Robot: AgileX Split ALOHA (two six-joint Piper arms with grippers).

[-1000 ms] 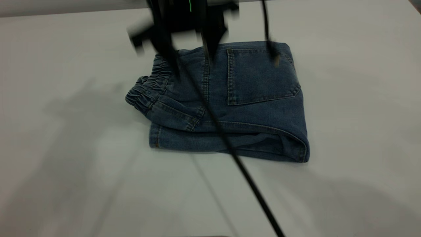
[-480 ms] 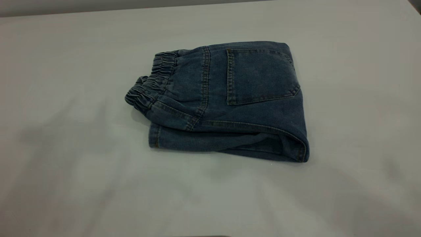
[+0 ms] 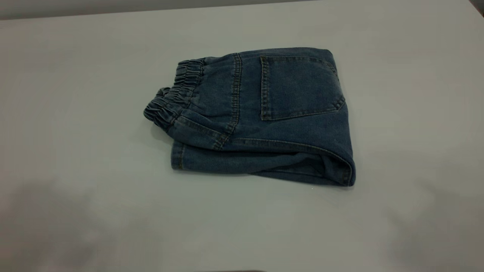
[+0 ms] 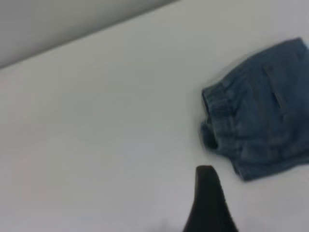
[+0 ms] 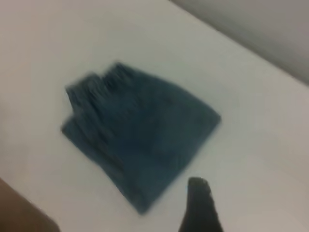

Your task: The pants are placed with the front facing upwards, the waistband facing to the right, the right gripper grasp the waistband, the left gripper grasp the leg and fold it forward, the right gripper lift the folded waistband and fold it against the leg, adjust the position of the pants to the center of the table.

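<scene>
The pants [image 3: 264, 121] lie folded into a compact blue denim packet near the middle of the table [image 3: 75, 113], patch back pocket [image 3: 298, 87] facing up. The ruched waistband [image 3: 174, 94] is at the packet's left end. Neither gripper shows in the exterior view. In the left wrist view a black part of my left gripper [image 4: 207, 203] hangs above bare table, well apart from the pants [image 4: 263, 111] and their waistband [image 4: 217, 106]. In the right wrist view my right gripper [image 5: 200, 205] is also off the pants [image 5: 140, 130], holding nothing that shows.
The table's far edge [image 3: 113, 13] runs along the top of the exterior view, with a grey wall behind it. A brown surface [image 5: 19, 212] shows past the table's edge in the right wrist view. Soft shadows lie on the near table.
A black arm and cable that crossed above the pants one second ago have left the exterior view. The shadows have slid toward the near corners. The pants have not moved.
</scene>
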